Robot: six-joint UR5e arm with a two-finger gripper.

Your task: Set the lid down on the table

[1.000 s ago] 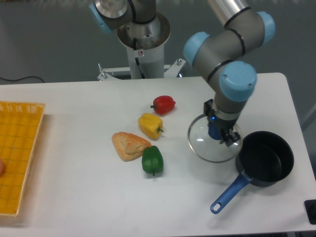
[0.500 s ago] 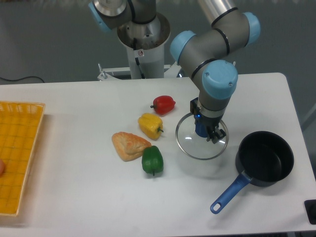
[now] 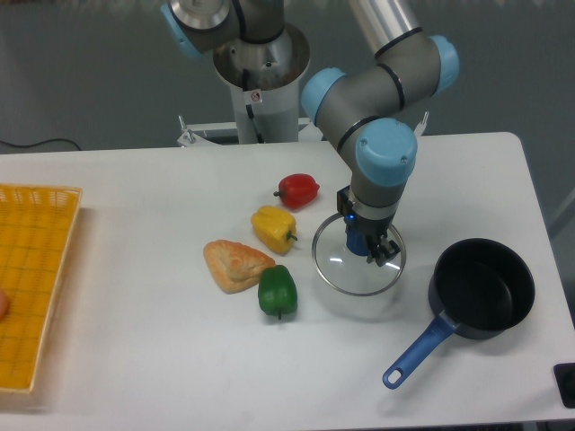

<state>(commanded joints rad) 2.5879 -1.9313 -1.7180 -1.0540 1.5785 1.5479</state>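
The gripper (image 3: 362, 244) points straight down, its fingers clamped on the blue knob of the lid (image 3: 358, 256). The lid lies flat, knob upward; being round, it shows no long axis, and whether it touches the table (image 3: 135, 359) cannot be told. The black saucepan (image 3: 478, 289) sits just right of the lid, handle toward the front. Left of the lid lie a green pepper (image 3: 278, 291), yellow pepper (image 3: 274, 227), red pepper (image 3: 297, 189) and pastry (image 3: 234, 264).
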